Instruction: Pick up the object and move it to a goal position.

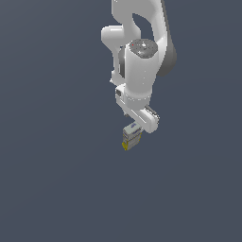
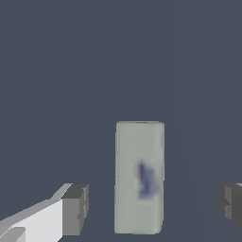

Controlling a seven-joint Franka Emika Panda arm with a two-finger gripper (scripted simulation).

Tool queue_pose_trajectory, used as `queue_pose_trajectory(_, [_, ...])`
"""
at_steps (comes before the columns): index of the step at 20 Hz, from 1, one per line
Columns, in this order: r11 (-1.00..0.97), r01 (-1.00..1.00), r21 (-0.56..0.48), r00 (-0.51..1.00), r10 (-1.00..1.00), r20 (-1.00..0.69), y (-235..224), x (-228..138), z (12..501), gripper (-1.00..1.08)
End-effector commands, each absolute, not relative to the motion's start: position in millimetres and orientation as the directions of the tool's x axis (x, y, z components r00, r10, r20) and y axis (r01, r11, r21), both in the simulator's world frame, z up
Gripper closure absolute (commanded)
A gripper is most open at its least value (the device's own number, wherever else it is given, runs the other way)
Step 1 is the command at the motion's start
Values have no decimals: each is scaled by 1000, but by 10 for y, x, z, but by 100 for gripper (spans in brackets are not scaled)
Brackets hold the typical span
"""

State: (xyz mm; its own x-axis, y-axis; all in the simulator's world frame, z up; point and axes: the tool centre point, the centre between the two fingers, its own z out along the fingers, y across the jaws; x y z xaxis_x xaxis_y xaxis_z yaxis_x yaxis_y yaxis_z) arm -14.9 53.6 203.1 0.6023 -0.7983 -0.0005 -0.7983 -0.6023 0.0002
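1. The carton [image 2: 140, 177] stood between the two fingertips in the wrist view, showing a pale grey-white face with a blurred blue mark on it. A clear gap lay on either side, and it touched neither pad.

2. In the exterior view the carton [image 1: 131, 137] sat directly under the hand, tilted as that camera saw it, with a yellow edge at its lowest corner. Whether it rested on the dark floor [image 1: 56, 189] could not be told from that flat, shadowless surface.

3. The gripper [image 2: 151, 208] was spread wide, its dark fingertips [image 2: 75, 208] well apart and nothing held.

4. By my judgement, the step in hand was the approach before the grasp: the hand was lined up over the carton but had not closed.

5. The next move would call for bringing the pads level with the carton's sides, then closing evenly so it did not tip, and only then lifting.

6. The wrist view alone showed the gaps and the open fingers; the exterior view hid the fingers behind the white hand but alone showed the arm [image 1: 139, 61] and the yellow edge. No goal marker appeared in either view.
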Motion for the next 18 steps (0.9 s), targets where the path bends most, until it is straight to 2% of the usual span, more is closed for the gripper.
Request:
queue_pose_trajectory(1, [-595, -804, 0, 595, -804, 0, 539, -144, 2021, -92])
queue_pose_trajectory(7, [-597, -802, 0, 597, -802, 0, 541, -148, 1970, -92])
queue_pose_trajectory(18, [-595, -804, 0, 595, -804, 0, 541, -155, 1542, -92])
